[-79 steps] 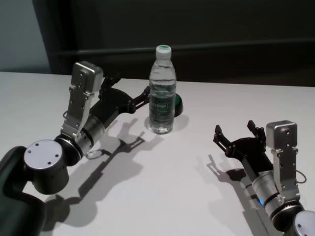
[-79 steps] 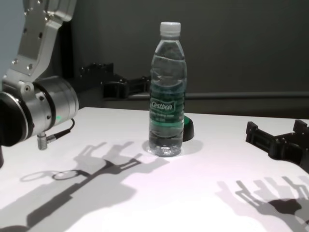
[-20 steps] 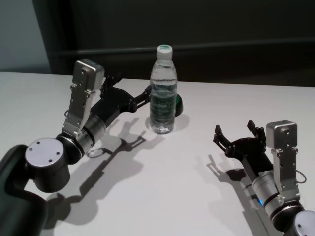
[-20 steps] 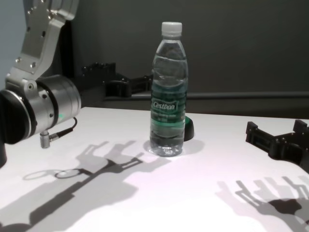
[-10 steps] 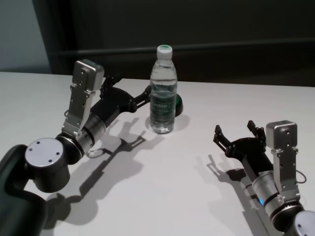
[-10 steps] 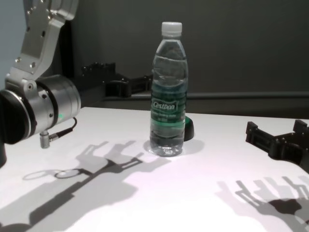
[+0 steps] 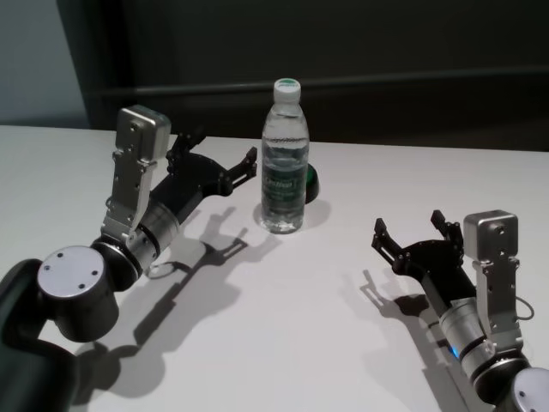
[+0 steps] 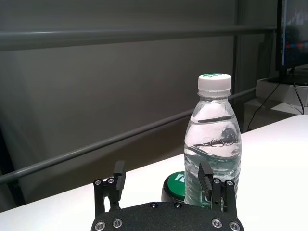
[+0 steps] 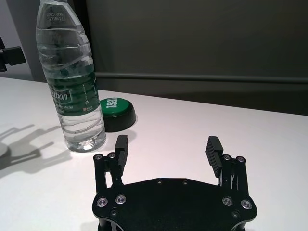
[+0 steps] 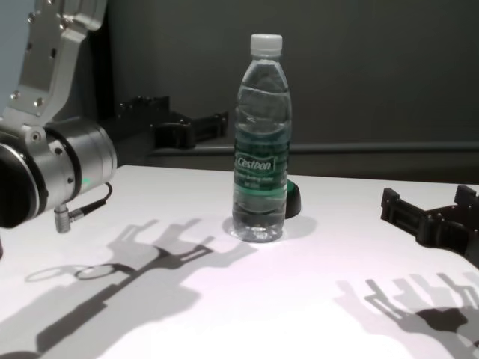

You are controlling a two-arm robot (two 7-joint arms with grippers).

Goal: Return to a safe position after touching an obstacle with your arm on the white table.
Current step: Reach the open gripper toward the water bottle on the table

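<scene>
The clear water bottle (image 7: 283, 163) with a white cap and green label stands upright on the white table (image 7: 283, 300) at the middle back. My left gripper (image 7: 221, 153) is open and empty, just left of the bottle with a small gap, not touching it. In the left wrist view the bottle (image 8: 212, 139) stands beyond the left gripper (image 8: 162, 171), off to one finger's side. My right gripper (image 7: 409, 225) is open and empty, low over the table at the front right, far from the bottle. The bottle also shows in the chest view (image 10: 260, 142) and the right wrist view (image 9: 72, 82).
A small dark dome with a green top (image 7: 310, 182) sits right behind the bottle, on its right side. A dark wall with a horizontal rail runs behind the table's far edge. My left arm's elbow and forearm (image 10: 52, 149) rise at the left front.
My left gripper and forearm have pulled back to the left, away from the bottle, opening a gap. The bottle stays upright in place. The right arm has not moved.
</scene>
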